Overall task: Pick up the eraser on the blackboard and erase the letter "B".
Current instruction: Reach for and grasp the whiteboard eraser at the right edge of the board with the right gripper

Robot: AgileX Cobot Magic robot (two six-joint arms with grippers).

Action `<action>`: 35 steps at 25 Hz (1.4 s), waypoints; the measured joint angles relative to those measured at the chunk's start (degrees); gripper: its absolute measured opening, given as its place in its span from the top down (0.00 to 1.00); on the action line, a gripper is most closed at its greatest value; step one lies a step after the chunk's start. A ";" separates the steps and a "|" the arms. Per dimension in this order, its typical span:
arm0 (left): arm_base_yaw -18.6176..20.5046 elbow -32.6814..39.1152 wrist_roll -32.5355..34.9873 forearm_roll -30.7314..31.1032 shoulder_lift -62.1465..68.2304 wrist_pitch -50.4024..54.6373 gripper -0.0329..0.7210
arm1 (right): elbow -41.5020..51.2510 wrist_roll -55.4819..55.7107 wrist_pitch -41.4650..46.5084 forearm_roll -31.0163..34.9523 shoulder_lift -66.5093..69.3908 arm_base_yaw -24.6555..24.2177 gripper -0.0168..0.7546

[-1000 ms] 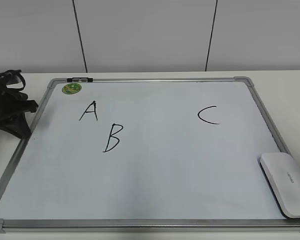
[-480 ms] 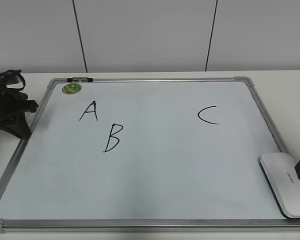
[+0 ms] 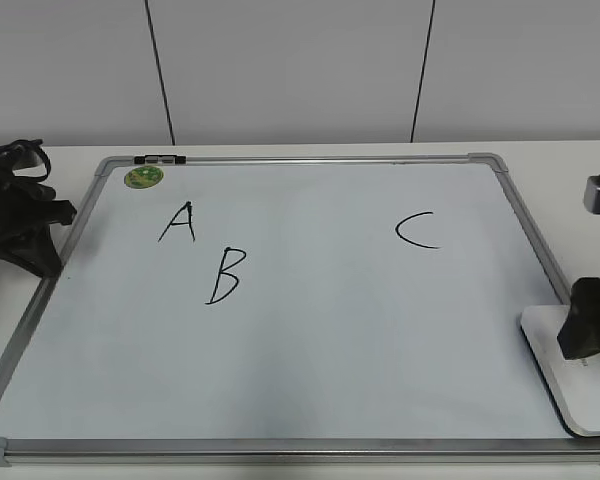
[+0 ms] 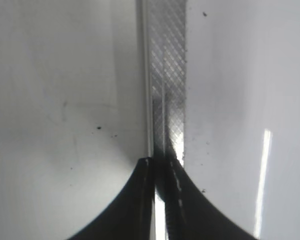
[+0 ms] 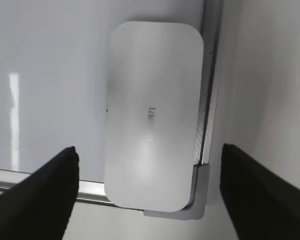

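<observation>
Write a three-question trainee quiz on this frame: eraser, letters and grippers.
1. True or false: the right gripper is open, its fingers either side of the eraser.
2. Which corner of the whiteboard holds the eraser: A near right, B far left, C far right?
3. Fill in: the letter "B" sits just below and right of the letter ___.

Key: 1 true; 2 A; 3 "A".
</observation>
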 joint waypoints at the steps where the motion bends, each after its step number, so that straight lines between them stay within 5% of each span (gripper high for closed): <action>1: 0.00 0.00 0.00 0.00 0.00 0.00 0.91 | 0.00 -0.44 0.00 0.00 0.69 0.00 0.12; 35: 0.00 0.00 0.00 -0.13 0.00 0.00 0.91 | -0.45 -2.15 -5.35 2.03 8.06 0.00 0.11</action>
